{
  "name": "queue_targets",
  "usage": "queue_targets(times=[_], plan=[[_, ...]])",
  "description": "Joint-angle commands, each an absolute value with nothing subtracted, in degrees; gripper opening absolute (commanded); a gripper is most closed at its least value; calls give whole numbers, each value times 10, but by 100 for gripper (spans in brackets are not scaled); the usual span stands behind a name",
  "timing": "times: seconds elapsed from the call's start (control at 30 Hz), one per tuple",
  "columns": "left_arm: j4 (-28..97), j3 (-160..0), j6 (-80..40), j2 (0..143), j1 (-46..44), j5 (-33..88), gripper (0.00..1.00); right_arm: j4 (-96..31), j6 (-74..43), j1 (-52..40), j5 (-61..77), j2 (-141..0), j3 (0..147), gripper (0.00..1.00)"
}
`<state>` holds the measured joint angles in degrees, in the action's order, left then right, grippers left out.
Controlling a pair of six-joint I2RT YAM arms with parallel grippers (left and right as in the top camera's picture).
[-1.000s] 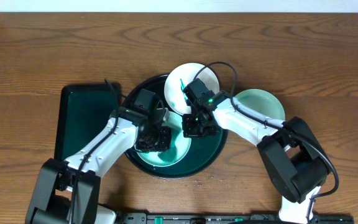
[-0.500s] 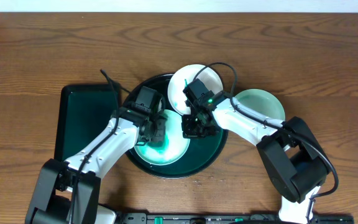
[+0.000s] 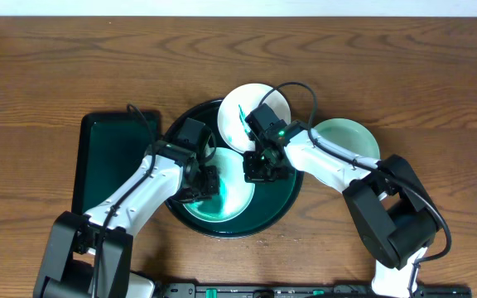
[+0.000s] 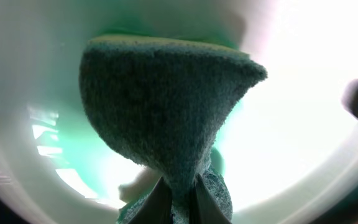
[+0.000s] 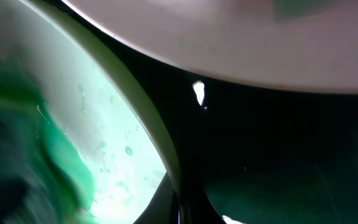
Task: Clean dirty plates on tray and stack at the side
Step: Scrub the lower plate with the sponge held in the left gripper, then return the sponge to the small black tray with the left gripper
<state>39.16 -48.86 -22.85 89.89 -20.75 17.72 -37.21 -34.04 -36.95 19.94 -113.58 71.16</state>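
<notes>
Teal smear covers the plate (image 3: 232, 203) lying in the tray (image 3: 281, 207) at the bench's middle. Your left end effector (image 4: 178, 200) is clamped tight on the sponge (image 4: 166, 106), which presses on that plate. Your right end effector (image 3: 259, 170) is closed, apparently pinching the plate's rim to steady it. You're in the scrubbing step. Next, wipe across the smear, then carry the plate to the side plate (image 3: 350, 136) on the bench right of the tray. The far plate (image 3: 259, 103) waits on the tray's far rim.

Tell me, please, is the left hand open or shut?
Shut: the left hand pinches the sponge between its fingers.
</notes>
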Motion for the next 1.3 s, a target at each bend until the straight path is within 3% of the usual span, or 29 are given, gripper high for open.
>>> queue_targets(times=[0.0, 0.13, 0.37, 0.47, 0.67, 0.8, 0.97, 1.13, 1.27], plan=[[382, -479, -208, 904, -212, 308, 7, -379, -342, -363, 190, -1151, 712, 1], [336, -479, -211, 904, -212, 250, 7, -379, -342, -361, 192, -1151, 712, 1], [290, -479, -263, 904, -212, -39, 7, -382, -342, -358, 196, -1151, 712, 1], [310, -479, -263, 904, -212, -82, 7, -381, -342, -358, 196, -1151, 712, 1], [418, -479, -293, 904, -212, -26, 7, -381, -342, -358, 196, -1151, 712, 1], [453, -479, -243, 904, -212, 143, 7, -381, -342, -358, 196, -1151, 712, 1], [397, -479, -155, 904, -212, 351, 7, -379, -342, -358, 196, -1151, 712, 1], [286, -479, -155, 904, -211, 327, 7, -379, -342, -358, 196, -1151, 712, 1], [249, -479, -155, 904, -211, 156, 7, -380, -342, -358, 196, -1151, 712, 1]])
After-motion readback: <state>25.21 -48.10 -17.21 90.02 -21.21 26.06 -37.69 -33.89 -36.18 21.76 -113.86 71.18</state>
